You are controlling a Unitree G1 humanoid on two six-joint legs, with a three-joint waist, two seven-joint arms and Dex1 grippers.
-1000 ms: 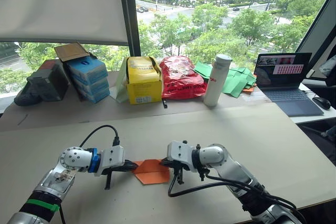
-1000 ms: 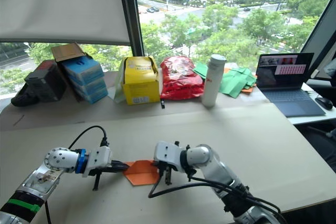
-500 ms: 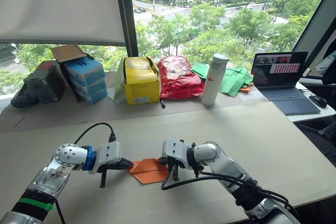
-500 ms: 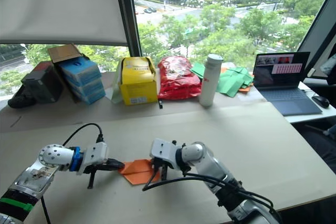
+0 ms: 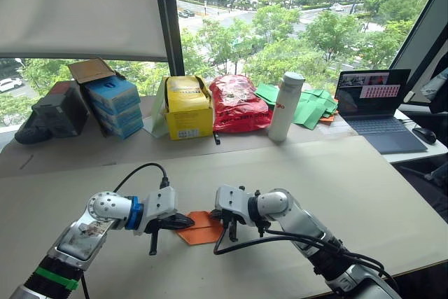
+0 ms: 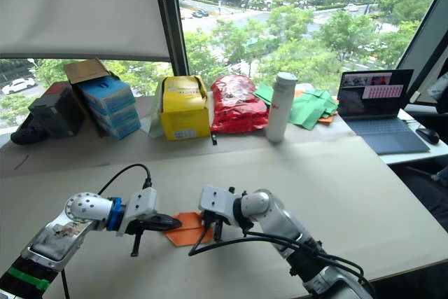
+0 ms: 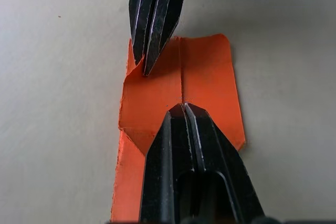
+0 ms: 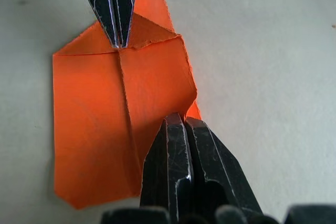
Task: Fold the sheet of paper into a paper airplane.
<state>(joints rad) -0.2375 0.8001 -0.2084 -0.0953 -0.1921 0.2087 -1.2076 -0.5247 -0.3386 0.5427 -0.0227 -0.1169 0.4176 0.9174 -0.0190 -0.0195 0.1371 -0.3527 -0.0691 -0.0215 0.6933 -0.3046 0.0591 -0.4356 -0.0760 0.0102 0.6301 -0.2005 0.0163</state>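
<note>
Left jaws: the left gripper [image 7: 184,109] has its two black fingers pressed together, no gap between them; the tips hover above the sheet of paper [image 7: 202,85], over its centre crease near the folded corner. They are clear of it, with nothing between them.
Right jaws: the right gripper [image 8: 181,120] also has its fingers drawn together, tips side by side, bearing down at the paper's opposite edge, where a small flap lifts beside them.
Left arm pose: the forearm comes in low from the robot's left, the wrist held level over the bench [image 5: 364,173], the fingers reaching toward the robot's right. A black cable loops above the wrist.
Right arm pose: the forearm comes from the lower right, elbow bent, the wrist turned so the fingers point toward the robot's left, facing the other gripper tip to tip across the paper.
Paper, place: flat on the bench near its front edge, between the two grippers, touched by the right one only.
Paper, shape: an orange, partly folded piece with one crease down the middle and diagonal folds at the left gripper's end.
Paper, axis: its long axis runs left to right, from one gripper to the other.
</note>
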